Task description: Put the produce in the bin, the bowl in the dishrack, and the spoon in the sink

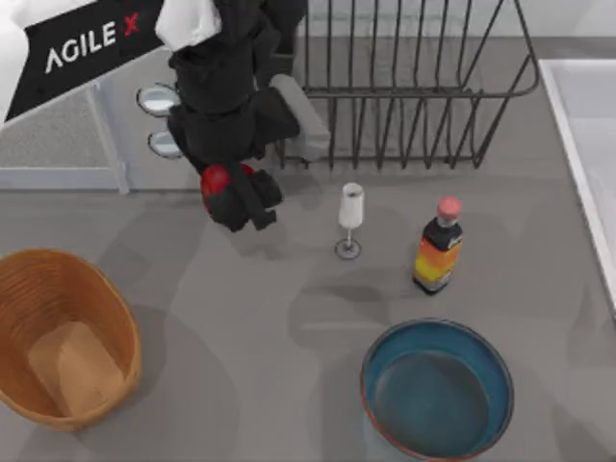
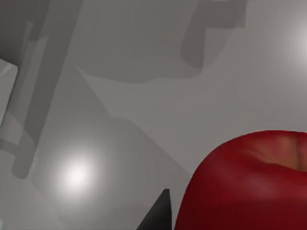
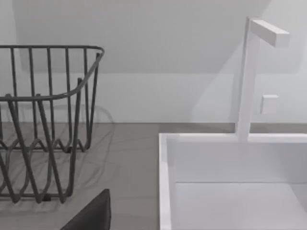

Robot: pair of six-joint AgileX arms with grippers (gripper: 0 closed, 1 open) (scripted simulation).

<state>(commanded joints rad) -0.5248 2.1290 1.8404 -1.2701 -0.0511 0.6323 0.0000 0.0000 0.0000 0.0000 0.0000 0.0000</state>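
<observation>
The red produce (image 1: pixel 214 179) is above the grey table in front of the dishrack (image 1: pixel 414 91), mostly covered by my left gripper (image 1: pixel 241 202), which is holding it. In the left wrist view the produce (image 2: pixel 249 187) is very near, with a dark tip of that gripper just beside it. The teal bowl (image 1: pixel 438 390) stands at the front right. The wicker bin (image 1: pixel 63 337) stands at the front left. The sink (image 1: pixel 582 106) runs along the right edge, and its basin (image 3: pixel 230 191) lies near my right gripper (image 3: pixel 93 215). I cannot pick out the spoon.
A small white wine glass (image 1: pixel 350 217) and a sauce bottle (image 1: pixel 439 248) with a red cap stand between the produce and the bowl. Two shiny oval shapes (image 1: pixel 159 98) peek out left of my left arm. A white faucet (image 3: pixel 249 76) rises behind the sink.
</observation>
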